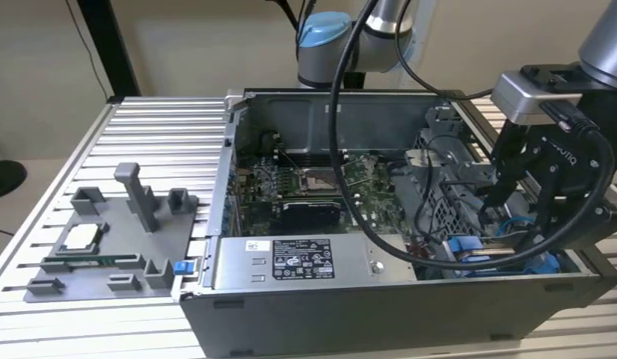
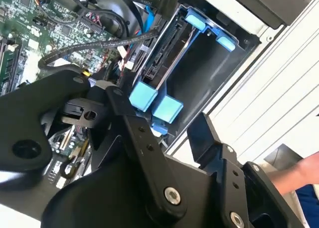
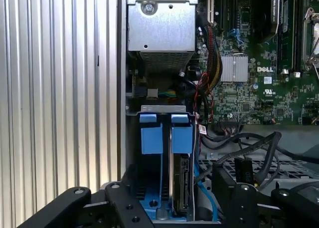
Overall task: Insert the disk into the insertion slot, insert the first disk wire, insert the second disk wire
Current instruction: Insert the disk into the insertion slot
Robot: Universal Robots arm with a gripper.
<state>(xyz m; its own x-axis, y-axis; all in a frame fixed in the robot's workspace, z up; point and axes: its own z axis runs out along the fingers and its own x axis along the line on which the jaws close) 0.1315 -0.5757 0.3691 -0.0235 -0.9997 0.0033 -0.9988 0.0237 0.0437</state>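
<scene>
Open PC case (image 1: 388, 314) on slatted aluminium table (image 1: 158, 134). Arm at the exterior view's right, reaching down into the near right corner of the case.

Claw (image 1: 516, 224): released, black fingers (image 2: 142, 138) spread wide, grips nothing. Hangs just above the insertion slot (image 3: 158, 109), one finger to each side of it in both wrist views. Cannot tell whether it touches the slot.

Disk (image 3: 181, 185): already seated in the insertion slot, standing on edge in the compartment nearer the motherboard (image 3: 249, 98). Connector edge faces up toward the claw, exposed. Same disk (image 2: 162, 58) in the second wrist view, flanked by the slot's blue rails.

Two blue tabs (image 3: 151, 134) side by side at the slot's end toward the grey power supply box (image 1: 288, 262), which sits along the near wall of the case, left of the slot.

Thin blue cable (image 3: 203, 192) just beside the disk on the motherboard side. Black cables (image 3: 249, 143) loose between slot and motherboard; ends hidden, cannot tell where plugged.

Grey fixture tray (image 1: 89, 254) with small parts on the table at the exterior view's left, well apart from the claw.

Person's hand (image 2: 299, 170) outside the case, beyond the table slats.
</scene>
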